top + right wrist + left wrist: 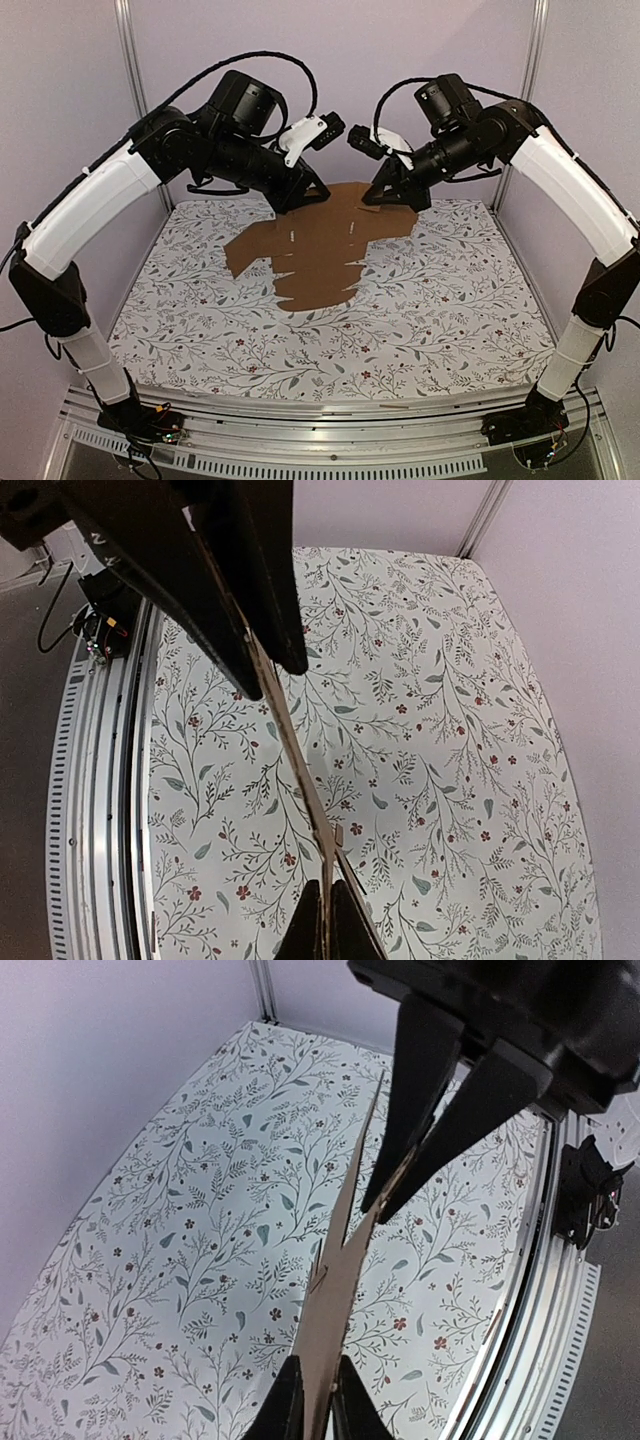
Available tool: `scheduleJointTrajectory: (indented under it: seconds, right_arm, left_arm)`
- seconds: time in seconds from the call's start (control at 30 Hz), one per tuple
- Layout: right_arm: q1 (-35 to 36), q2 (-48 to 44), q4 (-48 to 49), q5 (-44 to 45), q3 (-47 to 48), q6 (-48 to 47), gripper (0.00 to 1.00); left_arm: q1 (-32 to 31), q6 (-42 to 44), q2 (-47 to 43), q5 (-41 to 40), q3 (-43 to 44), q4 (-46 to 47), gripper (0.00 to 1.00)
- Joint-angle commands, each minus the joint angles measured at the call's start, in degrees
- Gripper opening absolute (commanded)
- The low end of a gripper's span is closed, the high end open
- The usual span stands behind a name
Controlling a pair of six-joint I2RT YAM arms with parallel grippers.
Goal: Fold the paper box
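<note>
Left fingers (287, 206) are clenched on the paper box (315, 245), and I can see them pinching the thin brown card at its far left part. From the left wrist camera the sheet shows edge-on, rising out of that grip as a narrow tan strip with notched sides.

Between my two arms, the paper box is an unfolded die-cut sheet, held up over the far middle of the worktop (450, 300). Its flaps reach out to the left and its jagged tabs point toward the near edge. The near panels hang clear of the flowered cover, and the far edge is up off it too, where both arms meet it. I cannot tell how far up the lifted sheet reaches.

On my right, the right fingers (370, 204) are also clenched on the card, gripping the far right part of the same sheet. From the right wrist camera the card passes straight between the two dark tips and runs on to the other pair. The two grips sit near each other but apart, with a stretch of card between them.
</note>
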Motion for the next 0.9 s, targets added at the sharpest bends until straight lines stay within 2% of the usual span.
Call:
scheduleJointTrajectory:
  seconds: [0.0, 0.07, 0.17, 0.23, 0.4, 0.57, 0.7, 0.87]
  right_arm:
    - [0.50, -1.88, 1.02, -2.06, -0.53, 0.59, 0.01]
    - [0.57, -2.08, 1.12, -1.91, -0.93, 0.29, 0.03]
    - [0.50, -2.48, 1.22, -2.21, -1.20, 0.94, 0.25]
    - [0.24, -3.07, 1.04, -3.05, -1.07, 2.10, 0.33]
    - [-4.64, -7.13, 0.52, -8.63, -1.16, 4.08, 0.46]
    - [-8.99, -10.56, 0.77, -12.95, -3.49, 6.80, 0.48]
    - [-9.17, -11.34, 4.45, -8.11, -7.68, 8.16, 0.47]
    - [-7.62, -9.43, 7.41, -1.54, -7.72, 8.71, 0.46]
  left_arm:
    - [-0.63, 1.15, 2.09, -1.77, 1.65, -3.18, 0.08]
    - [-0.80, 1.11, 2.18, -1.56, 2.04, -3.03, 0.04]
    - [-0.89, 0.60, 1.97, -1.76, 2.17, -2.55, 0.00]
    - [-0.87, 0.01, 0.92, -1.78, 0.94, -1.39, 0.00]
    - [-0.91, -1.72, -6.46, 4.01, -9.21, 5.50, 0.00]
    - [-1.00, -1.37, -15.25, 11.17, -20.59, 14.29, 0.00]
    - [-1.09, -1.30, -18.81, 12.00, -24.94, 18.00, 0.00]
    - [-1.22, -1.22, -18.71, 12.59, -24.95, 18.13, 0.00]
